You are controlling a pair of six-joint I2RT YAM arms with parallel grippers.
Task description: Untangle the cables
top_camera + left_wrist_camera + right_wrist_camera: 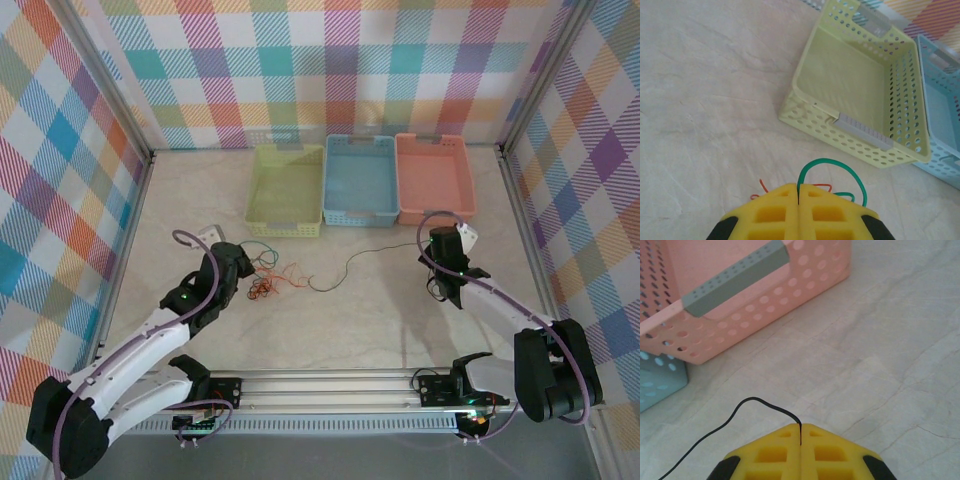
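the left pincer (798, 186) is pressed together on the green cable (840, 167), which comes out from between its yellow fingertips, arches up in a loop and drops back down just to their right. thin bits of orange cable (762, 187) poke out from behind the fingertips on the left. straight ahead of it, on the pale table (705, 100), stands the yellow basket (860, 135), with the blue basket (940, 150) touching its far side.

from above, the left pincer (248, 264) sits at the left end of the cable knot. the green cable (262, 250) loops just beside its tip, and the orange cable (266, 290) lies bunched on the table (350, 330) just below and to the right. the black cable (350, 262) runs from that knot across the middle of the table towards the right pincer (432, 244).

the right pincer (800, 426) is also pressed together, pinching the black cable (740, 407) at the seam between its fingertips. from there the cable rises in a small hump and trails off to the lower left. the pink basket (765, 315) is ahead of it and a corner of the blue basket (660, 385) shows at the left edge.

the three baskets stand in a row at the back of the table: yellow basket (283, 230), blue basket (360, 218) and pink basket (437, 218), side by side. the knot lies in front of the yellow one, well apart from the right pincer.
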